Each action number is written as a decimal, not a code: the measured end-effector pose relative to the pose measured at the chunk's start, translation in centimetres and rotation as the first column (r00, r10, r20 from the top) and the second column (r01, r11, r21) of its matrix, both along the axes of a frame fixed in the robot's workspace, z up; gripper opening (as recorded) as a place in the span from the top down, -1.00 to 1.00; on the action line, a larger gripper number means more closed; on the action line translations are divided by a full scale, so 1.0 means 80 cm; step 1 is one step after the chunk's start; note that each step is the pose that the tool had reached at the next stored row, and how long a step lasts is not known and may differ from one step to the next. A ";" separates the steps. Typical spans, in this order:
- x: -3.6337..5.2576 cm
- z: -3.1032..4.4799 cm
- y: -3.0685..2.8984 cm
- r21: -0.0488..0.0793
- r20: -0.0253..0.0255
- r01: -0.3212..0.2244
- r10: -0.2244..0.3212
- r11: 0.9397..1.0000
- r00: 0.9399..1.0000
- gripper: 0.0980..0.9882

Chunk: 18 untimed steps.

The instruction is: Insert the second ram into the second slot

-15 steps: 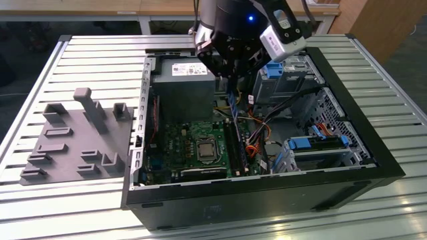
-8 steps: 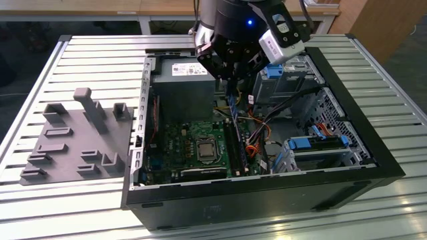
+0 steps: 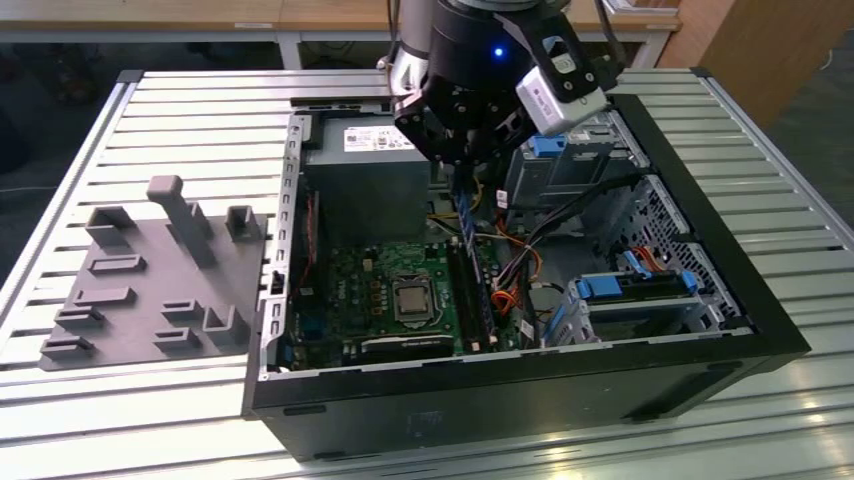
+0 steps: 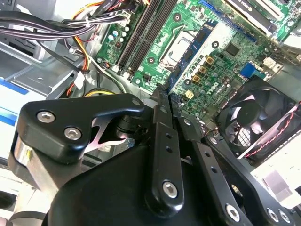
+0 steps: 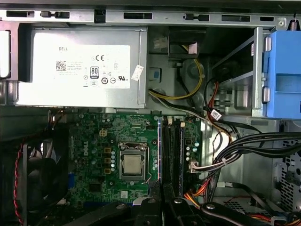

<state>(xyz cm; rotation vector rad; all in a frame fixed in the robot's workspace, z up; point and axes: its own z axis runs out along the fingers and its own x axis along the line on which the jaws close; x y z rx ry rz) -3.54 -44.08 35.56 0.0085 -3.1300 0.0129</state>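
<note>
Ribbed metal bench (image 3: 187, 110), open black case (image 3: 534, 385), chunky matte gripper (image 3: 461, 172) jaws pinched narrow on thin flat blue ram (image 3: 462, 215), hanging right over long dark slots (image 5: 175, 153), glossy green motherboard (image 5: 103, 136).

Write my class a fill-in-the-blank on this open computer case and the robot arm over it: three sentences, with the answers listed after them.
1. The grey fixture tray lies on the exterior view's ___ of the computer case.
2. In the first wrist view, the memory slots run beside the processor socket on the ___ motherboard.
3. The gripper hangs ___ the case's open side.

Missing words: left; green; above
</note>
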 end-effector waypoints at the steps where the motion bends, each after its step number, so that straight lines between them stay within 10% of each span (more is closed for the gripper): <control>1: 0.000 -0.0011 0.0000 0.000 0.000 0.000 0.000 1.000 1.000 0.92; 18: 0.000 -0.0130 0.0000 0.000 0.000 0.000 0.000 1.000 1.000 0.92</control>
